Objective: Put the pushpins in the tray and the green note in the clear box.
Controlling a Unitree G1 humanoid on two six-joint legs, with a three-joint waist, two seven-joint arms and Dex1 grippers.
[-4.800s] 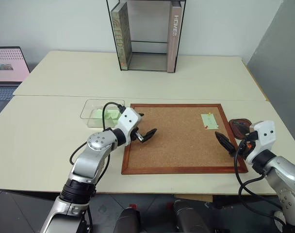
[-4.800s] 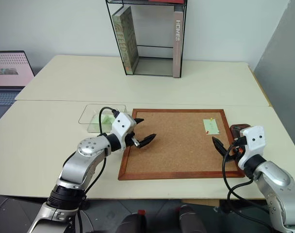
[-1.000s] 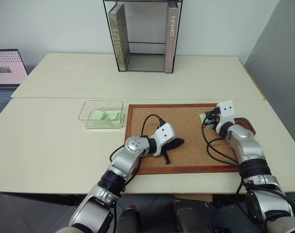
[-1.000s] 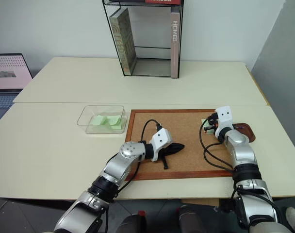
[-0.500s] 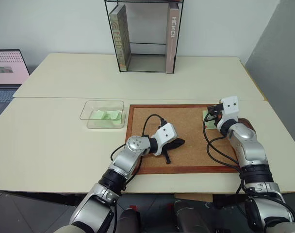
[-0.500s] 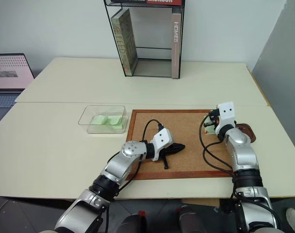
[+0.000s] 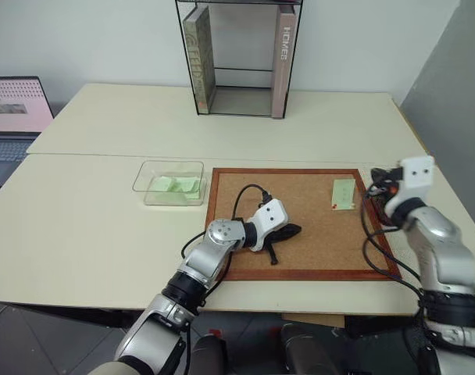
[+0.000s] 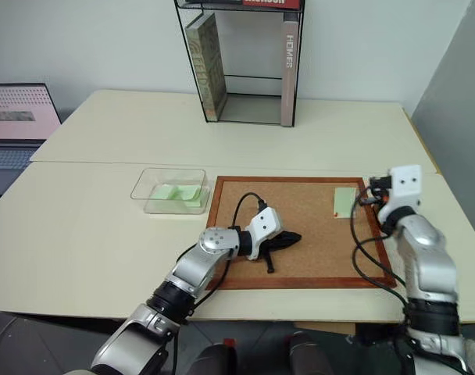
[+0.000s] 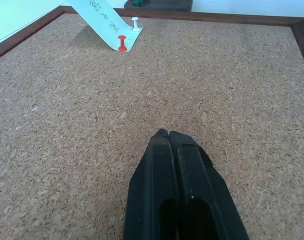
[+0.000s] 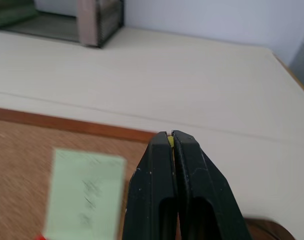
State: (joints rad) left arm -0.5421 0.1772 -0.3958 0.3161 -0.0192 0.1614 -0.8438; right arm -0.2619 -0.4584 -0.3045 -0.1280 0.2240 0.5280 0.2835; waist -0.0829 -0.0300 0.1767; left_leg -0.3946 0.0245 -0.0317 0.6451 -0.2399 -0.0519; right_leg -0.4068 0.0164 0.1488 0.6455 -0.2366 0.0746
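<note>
Right claw [image 10: 171, 136] clamps a yellow pushpin [image 10: 170, 142] – left claw [image 9: 168, 135] pressed together over grainy cork board [image 9: 67, 125].

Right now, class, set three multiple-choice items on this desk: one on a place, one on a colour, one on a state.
1. Where is the clear box?
A. Left of the cork board
B. Inside the glass case
C. On the laptop

2. What colour is the pushpin in the right gripper?
A. Red
B. Blue
C. Yellow

3. How are the left gripper fingers?
A. Wide open
B. Shut, holding nothing
C. Shut on a note

Answers: 1 A, the box sits on the table beside the board's left edge. 2 C, yellow shows between the closed fingertips. 3 B, the fingers meet over bare cork.
</note>
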